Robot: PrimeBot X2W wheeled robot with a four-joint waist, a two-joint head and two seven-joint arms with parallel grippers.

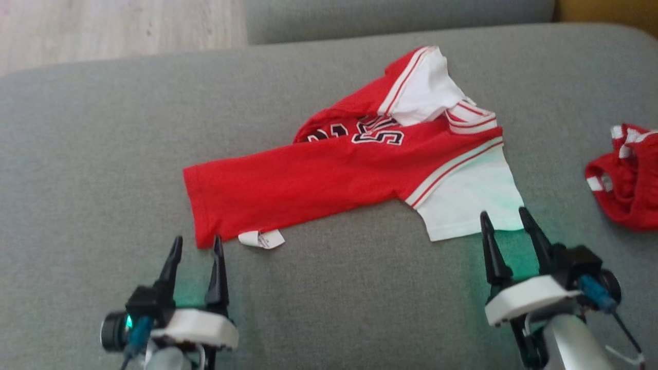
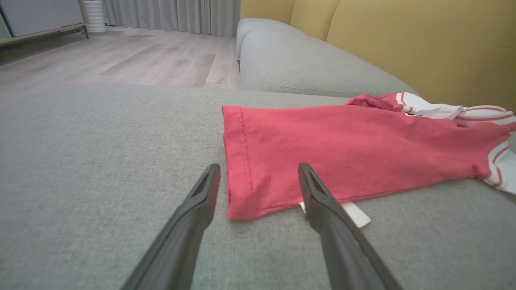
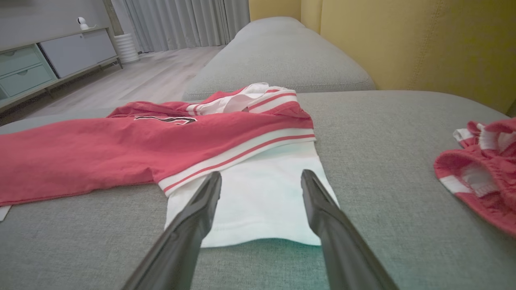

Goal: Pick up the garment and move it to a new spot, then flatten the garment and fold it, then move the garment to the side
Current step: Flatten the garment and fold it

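Observation:
The garment (image 1: 329, 174) is a red jersey with white sleeves and striped trim, lying partly folded on the grey sofa cushion (image 1: 103, 154). My left gripper (image 1: 197, 244) stands open just short of the jersey's red hem corner (image 2: 242, 201), with a white label (image 2: 356, 213) beside its right finger. My right gripper (image 1: 505, 215) is open too, its fingertips (image 3: 211, 185) over the near edge of the white sleeve (image 3: 258, 197). Neither gripper holds anything.
A second crumpled red and white garment (image 1: 624, 177) lies at the cushion's right edge. Yellow back cushions (image 3: 423, 44) rise behind. Another grey seat (image 2: 306, 68) and wooden floor (image 2: 141, 60) lie beyond the cushion's far left edge.

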